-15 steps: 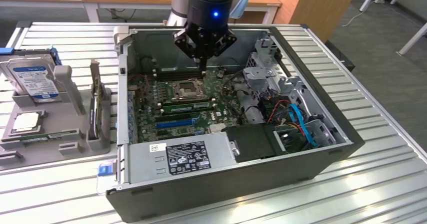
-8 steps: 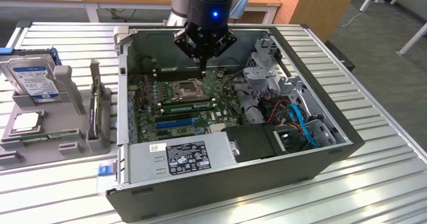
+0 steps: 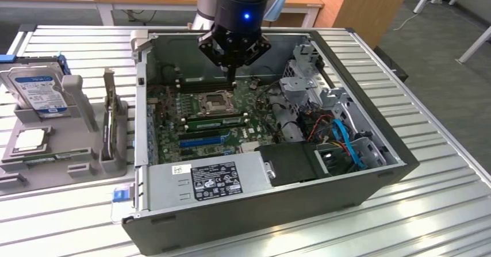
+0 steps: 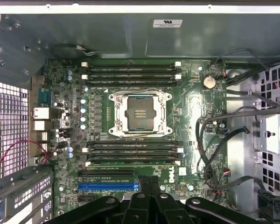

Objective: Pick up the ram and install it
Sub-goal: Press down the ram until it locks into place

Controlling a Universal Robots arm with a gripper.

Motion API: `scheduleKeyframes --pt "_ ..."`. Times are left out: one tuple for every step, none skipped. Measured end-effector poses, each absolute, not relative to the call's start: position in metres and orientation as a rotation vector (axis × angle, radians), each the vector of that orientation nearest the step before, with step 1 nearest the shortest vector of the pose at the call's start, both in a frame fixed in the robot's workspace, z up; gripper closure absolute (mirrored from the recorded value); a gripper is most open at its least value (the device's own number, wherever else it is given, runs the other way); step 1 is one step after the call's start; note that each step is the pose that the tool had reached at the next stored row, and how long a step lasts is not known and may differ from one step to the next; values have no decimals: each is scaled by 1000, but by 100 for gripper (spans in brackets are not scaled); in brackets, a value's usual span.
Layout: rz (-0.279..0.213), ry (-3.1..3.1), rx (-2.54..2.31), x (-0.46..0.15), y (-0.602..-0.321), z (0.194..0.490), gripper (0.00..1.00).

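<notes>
The computer case (image 3: 253,234) was seen open, and its walls and cables (image 3: 337,136) were judged to leave free room only upward. The gripper (image 3: 231,73) was held clenched and empty above the board. The ram (image 3: 217,118) was judged already set in a slot beside the socket (image 4: 139,113). Full seating could not be confirmed.

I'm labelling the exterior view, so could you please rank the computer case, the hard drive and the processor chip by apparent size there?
1. Computer case, by far the largest.
2. Hard drive with the blue-and-white label.
3. Processor chip, smallest.
</notes>
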State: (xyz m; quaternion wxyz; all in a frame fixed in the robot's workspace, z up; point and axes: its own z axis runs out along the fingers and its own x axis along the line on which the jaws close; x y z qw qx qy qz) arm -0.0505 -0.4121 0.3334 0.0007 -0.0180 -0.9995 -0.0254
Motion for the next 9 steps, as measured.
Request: scheduleKeyframes --pt "-80 -3137 -66 -51 -412 333 90" --pt "-80 -3135 -72 -51 -412 333 90" --pt "-80 -3133 -73 -51 -412 333 90" --pt "-80 -3133 -73 -51 -412 333 90" --pt "-80 -3133 -73 -51 -412 333 90" --pt "-80 -3133 -73 -50 -412 333 90" --pt "-80 -3133 -73 -51 -412 333 90" --pt "-80 -3133 -73 -51 -412 333 90" --pt "-80 -3133 -73 -51 -412 333 90"
